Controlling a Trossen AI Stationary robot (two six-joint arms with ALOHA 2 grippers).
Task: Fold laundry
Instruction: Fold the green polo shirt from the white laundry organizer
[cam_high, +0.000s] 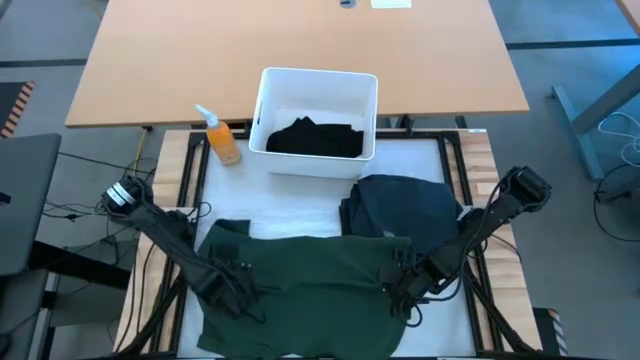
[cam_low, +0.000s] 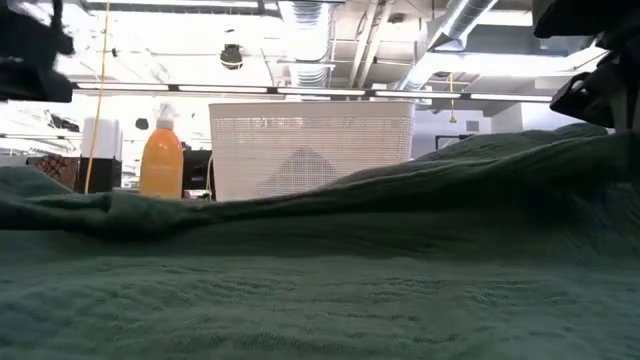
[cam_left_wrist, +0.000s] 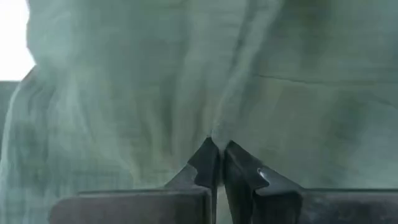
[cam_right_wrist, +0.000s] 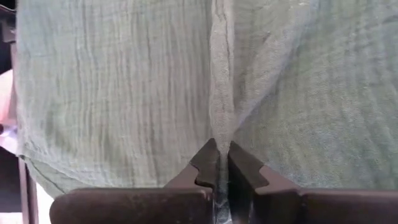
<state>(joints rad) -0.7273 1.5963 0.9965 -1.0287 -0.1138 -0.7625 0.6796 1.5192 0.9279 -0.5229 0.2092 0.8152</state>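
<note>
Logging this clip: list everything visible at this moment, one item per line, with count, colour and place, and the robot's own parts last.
green garment: 1, dark green, spread across the near middle of the table, pinched at both sides.
charcoal garment: 1, dark charcoal, folded beside the green garment's far right corner.
black garment: 1, black, inside the bin.
bin: 1, white, rectangular, at the far middle of the work table.
spray bottle: 1, orange with a white nozzle, left of the bin.
work table: 1, white top, under the laundry.
wooden table: 1, light wood, beyond the bin.
left gripper: 1, dark, shut on the green garment's left part.
right gripper: 1, dark, shut on the green garment's right part.
</note>
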